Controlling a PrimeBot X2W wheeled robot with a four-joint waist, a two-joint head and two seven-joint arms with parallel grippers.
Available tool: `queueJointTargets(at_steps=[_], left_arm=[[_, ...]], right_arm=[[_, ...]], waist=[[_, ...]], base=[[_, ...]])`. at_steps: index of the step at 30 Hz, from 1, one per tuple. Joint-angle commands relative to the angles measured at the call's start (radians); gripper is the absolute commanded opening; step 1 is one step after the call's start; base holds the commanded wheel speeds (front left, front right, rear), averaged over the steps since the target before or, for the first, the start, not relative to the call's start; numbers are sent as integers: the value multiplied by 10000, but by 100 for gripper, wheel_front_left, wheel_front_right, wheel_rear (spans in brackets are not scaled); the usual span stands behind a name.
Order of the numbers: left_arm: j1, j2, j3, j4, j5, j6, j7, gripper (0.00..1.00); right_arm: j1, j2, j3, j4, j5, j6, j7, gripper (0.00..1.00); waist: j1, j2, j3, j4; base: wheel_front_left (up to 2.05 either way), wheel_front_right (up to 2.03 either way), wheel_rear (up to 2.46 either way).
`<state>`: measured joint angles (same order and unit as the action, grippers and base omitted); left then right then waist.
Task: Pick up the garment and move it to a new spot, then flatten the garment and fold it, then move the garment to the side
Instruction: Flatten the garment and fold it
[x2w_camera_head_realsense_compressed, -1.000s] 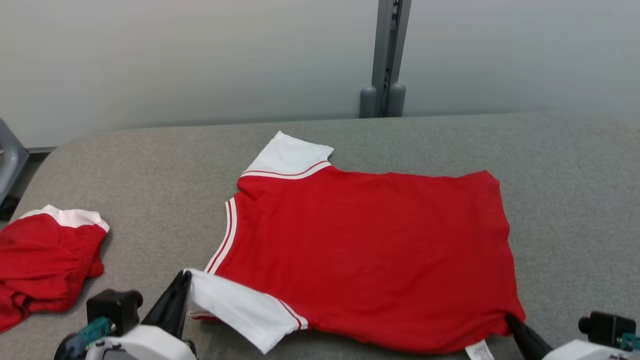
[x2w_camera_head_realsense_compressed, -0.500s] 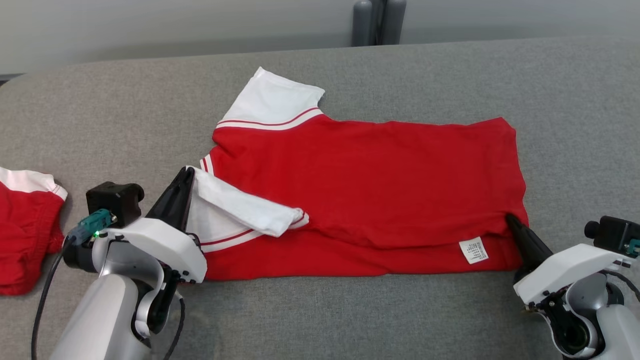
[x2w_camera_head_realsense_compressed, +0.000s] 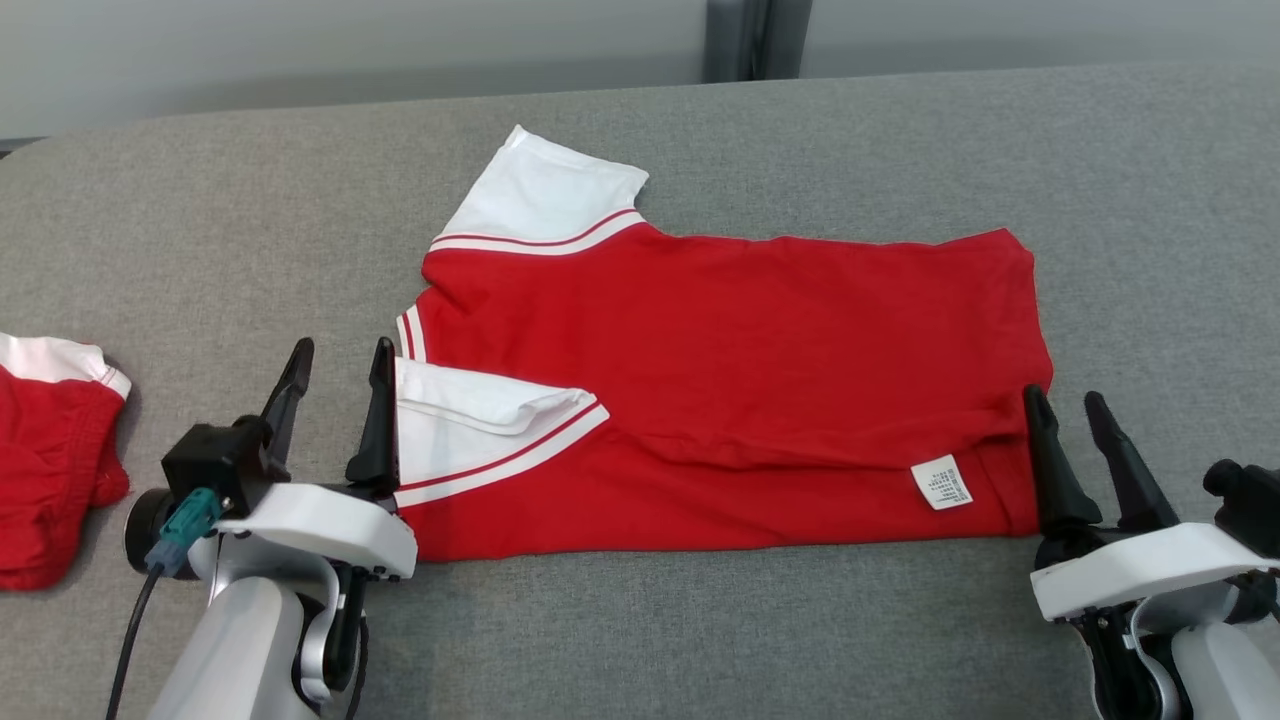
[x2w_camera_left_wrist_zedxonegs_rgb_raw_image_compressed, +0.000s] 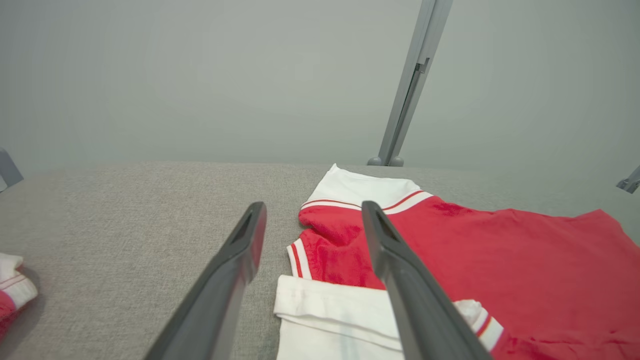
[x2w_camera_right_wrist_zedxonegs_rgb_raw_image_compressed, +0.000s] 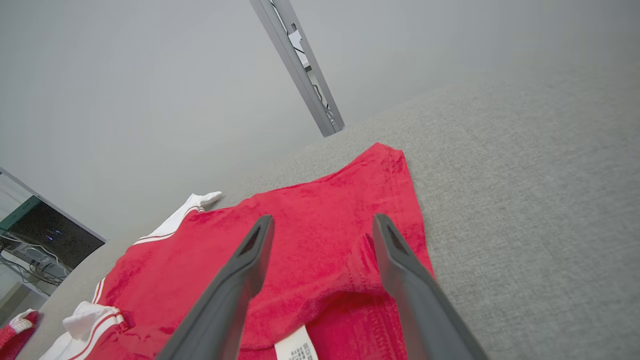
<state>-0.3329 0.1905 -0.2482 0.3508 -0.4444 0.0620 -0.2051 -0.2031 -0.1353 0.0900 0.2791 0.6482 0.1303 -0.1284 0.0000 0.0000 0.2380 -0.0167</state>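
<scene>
a plain grey wall (x2w_camera_head_realsense_compressed: 300, 50) and a grey metal post (x2w_camera_head_realsense_compressed: 745, 35) stand behind the grey fabric-covered bench (x2w_camera_head_realsense_compressed: 200, 230) in front of me. on it lies the red short-sleeved shirt with white sleeves (x2w_camera_head_realsense_compressed: 720, 350), its near long edge doubled over onto the body. its long axis runs side to side across my front, neck end toward my left, hem end toward my right.

my left pincer (x2w_camera_head_realsense_compressed: 342, 347) is spread wide and grasps nothing; its inner finger stands just beside the folded-over white sleeve (x2w_camera_head_realsense_compressed: 470, 425). my right pincer (x2w_camera_head_realsense_compressed: 1061, 395) is likewise spread and empty, with its inner finger at the near hem corner. each arm is nearer to its own end of the shirt, so i judge the next fold will want both.

a small white sewn-in care tag (x2w_camera_head_realsense_compressed: 941, 483) lies turned up near the hem; its print is too fine to read. a crumpled red and white cloth (x2w_camera_head_realsense_compressed: 50, 460) sits well apart at my far left.
</scene>
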Motion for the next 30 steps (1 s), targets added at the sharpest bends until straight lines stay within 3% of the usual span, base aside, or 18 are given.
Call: queueJointTargets(at_steps=[1, 7, 14, 23, 30], left_arm=[[286, 12, 128, -213, 215, 258, -301, 100], [1784, 56, 669, -1413, 791, 975, -594, 100], [3892, 218, 865, -2763, 1322, 1462, -606, 100], [5402, 261, 515, -3263, 1483, 1774, -222, 100], [5630, 351, 460, -3296, 1456, 1867, 36, 100]], right_arm=[[187, -172, -26, -194, -501, 6, -573, 100], [841, -63, -195, -886, -1980, 6, -1193, 100], [1925, 82, -335, -1400, -3146, 6, -1004, 100], [3064, 210, -381, -1818, -4135, 6, -848, 100], [3333, 166, -290, -1964, -4315, 6, -677, 100]], waist=[[0, 0, -169, -65], [0, 0, -838, -302], [0, 0, -1644, -416], [0, 0, -2493, -478], [0, 0, -2682, -470]], base=[[0, 0, 0], [0, 0, 0], [0, 0, 0], [0, 0, 0], [0, 0, 0]])
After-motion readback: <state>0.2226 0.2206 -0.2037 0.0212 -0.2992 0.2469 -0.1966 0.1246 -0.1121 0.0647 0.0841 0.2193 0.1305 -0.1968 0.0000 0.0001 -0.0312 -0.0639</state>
